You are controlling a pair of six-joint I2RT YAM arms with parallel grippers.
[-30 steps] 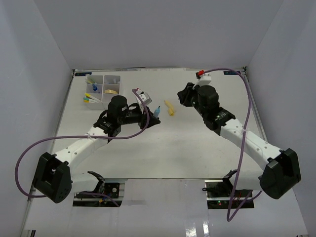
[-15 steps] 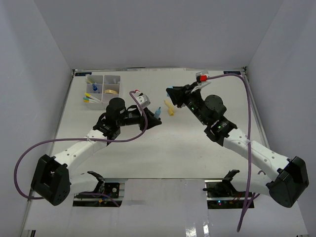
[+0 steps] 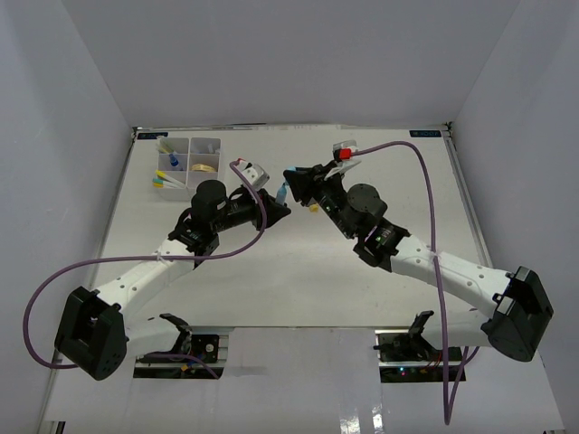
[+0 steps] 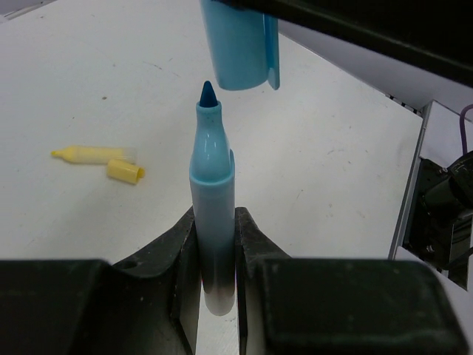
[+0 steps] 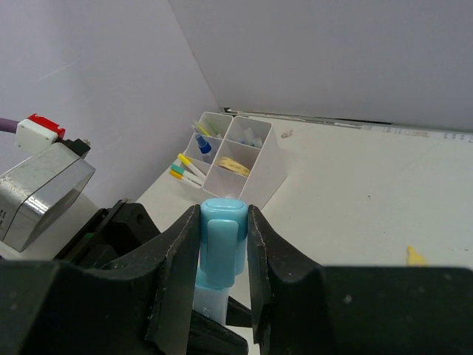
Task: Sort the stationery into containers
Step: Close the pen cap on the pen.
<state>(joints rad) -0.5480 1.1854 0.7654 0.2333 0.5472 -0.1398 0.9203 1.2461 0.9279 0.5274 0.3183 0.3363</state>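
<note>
Near edge: 2 arm bases bolted to a white table [image 3: 298,280], with purple cables [image 3: 41,298] looping off each. The tabletop is plain matte white w/ a few faint scuffs. Plain white walls [image 3: 289,63] box it in on 3 sides.

Mid-table: L gripper [image 4: 214,244] is clamped on the lower barrel of a light blue marker [image 4: 212,185]. The marker stands upright betw. its 2 fingers, dark blue tip bare & pointing up. R gripper [image 5: 222,237] pinches the light blue cap [image 5: 222,222]. In the L wrist view the cap's open end hangs just above the tip, not touching & a bit off-line.

Just beyond, flat on the table: a yellow marker [image 4: 92,154] w/ its yellow cap [image 4: 124,171] off, just beside it.

Far L corner: the white organizer tray [image 3: 187,155]. A tan ring [image 3: 204,166] sits in 1 compartment, and yellow & green pens [image 3: 166,179] poke out of a near one.

Vs 1 s ago: R arm has swung L, from well R of the yellow marker over to the L gripper. L gripper has nudged slightly farther out. The tray & its contents are unchanged.
</note>
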